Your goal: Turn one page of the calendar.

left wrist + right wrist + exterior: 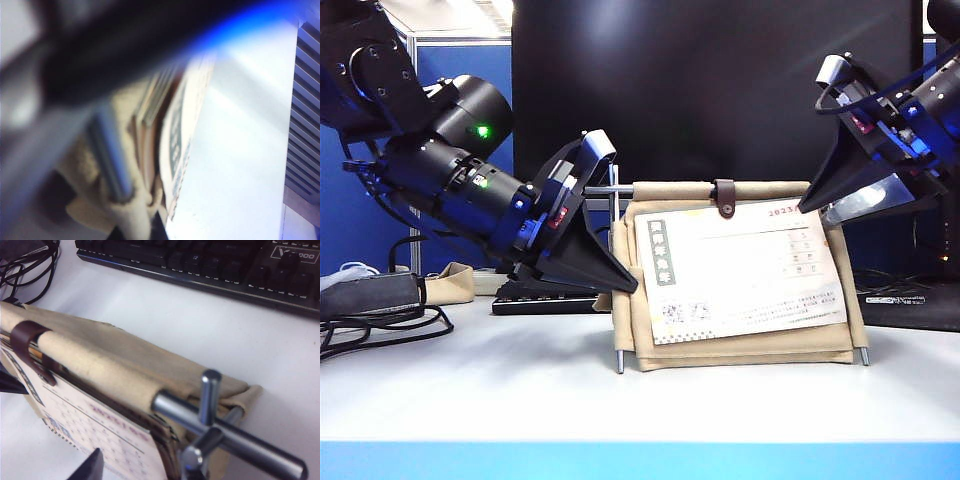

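While the left gripper (616, 283), fingers together, braces the calendar (740, 345) at its side, the right gripper (820, 208), half-parted and empty, hovers at the top corner; next it must pinch the page (740, 275).

Red "2023/" is showing at the top right corner of the page (740, 270) on the calendar (650, 345); digits after it are hiding behind the right gripper. Dark vertical strip w/ Chinese chars is running down its left edge, too small to read. Keyboard (210, 262) is showing a partial label ending "000". Date grid in right wrist view is blurring out, unreadable.
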Controlling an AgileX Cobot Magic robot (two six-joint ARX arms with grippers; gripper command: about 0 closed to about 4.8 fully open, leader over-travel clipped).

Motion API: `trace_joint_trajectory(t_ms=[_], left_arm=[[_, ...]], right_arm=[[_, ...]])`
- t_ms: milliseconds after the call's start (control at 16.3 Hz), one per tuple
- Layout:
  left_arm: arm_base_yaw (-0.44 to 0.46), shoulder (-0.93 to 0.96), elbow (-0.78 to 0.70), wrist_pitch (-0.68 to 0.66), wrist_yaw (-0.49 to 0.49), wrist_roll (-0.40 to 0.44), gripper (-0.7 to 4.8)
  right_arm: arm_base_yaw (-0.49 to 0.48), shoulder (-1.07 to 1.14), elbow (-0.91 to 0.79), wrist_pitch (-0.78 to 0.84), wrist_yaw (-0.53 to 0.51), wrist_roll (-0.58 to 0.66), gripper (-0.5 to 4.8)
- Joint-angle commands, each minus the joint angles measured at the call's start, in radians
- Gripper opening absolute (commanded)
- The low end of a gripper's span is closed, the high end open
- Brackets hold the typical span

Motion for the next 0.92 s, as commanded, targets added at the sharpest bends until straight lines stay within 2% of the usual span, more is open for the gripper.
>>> trace_joint_trajectory(t_ms=[61, 491, 921], left_arm=[[-0.001, 0.003, -0.003, -0.019, -0.021, 0.007, -0.06], [-0.001, 0.003, -0.003, -0.016, -0.021, 0.005, -0.06], [-0.001, 0.003, -0.003, -0.014, -0.022, 0.007, -0.06]], right_arm=[[-0.001, -0.005, 0.003, 0.021, -0.084, -0.005, 2.03], [0.000, 0.068, 0.001, 0.005, -0.343, 0.025, 2.03], [0.006, 0.125, -0.072, -0.003, -0.376, 0.030, 2.03]])
